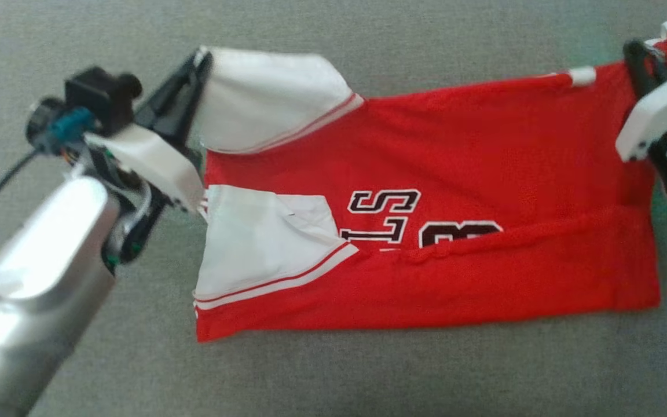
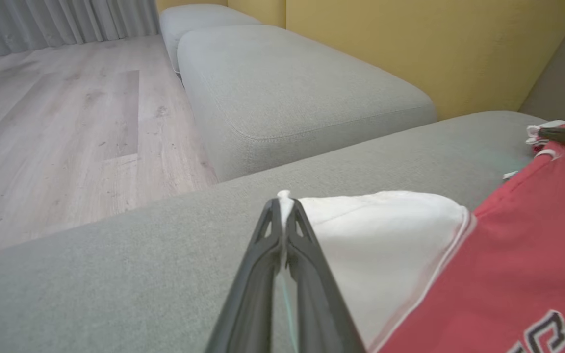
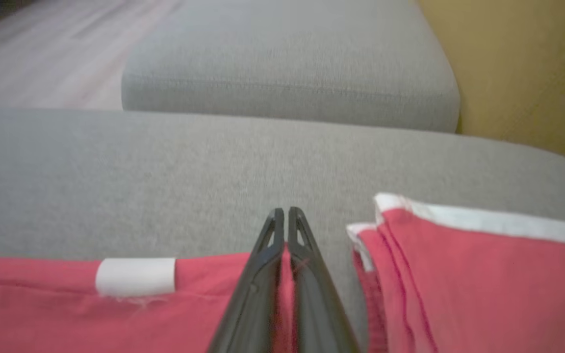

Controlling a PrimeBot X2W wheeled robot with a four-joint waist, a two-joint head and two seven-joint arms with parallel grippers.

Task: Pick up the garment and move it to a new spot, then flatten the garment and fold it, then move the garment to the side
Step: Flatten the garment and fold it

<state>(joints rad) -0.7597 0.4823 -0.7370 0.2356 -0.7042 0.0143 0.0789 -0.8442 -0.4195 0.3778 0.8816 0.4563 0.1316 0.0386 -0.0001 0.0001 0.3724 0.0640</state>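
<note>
The garment (image 1: 484,145) is a red jersey with white sleeves and dark lettering, spread sideways on a grey cushion. My left gripper (image 1: 197,66) is shut on the far white sleeve's edge at the upper left; the left wrist view shows its fingers (image 2: 282,215) pinching white cloth (image 2: 385,235). My right gripper (image 1: 637,58) is at the upper right, at the garment's far red edge. In the right wrist view its fingers (image 3: 282,220) are closed with red fabric (image 3: 189,314) between them, beside a white tag (image 3: 135,277).
The grey cushion (image 1: 368,376) lies all around the garment. A second grey cushion (image 2: 287,88) lies beyond it, with a yellow backrest (image 2: 410,44) behind and wooden floor (image 2: 57,127) to the side.
</note>
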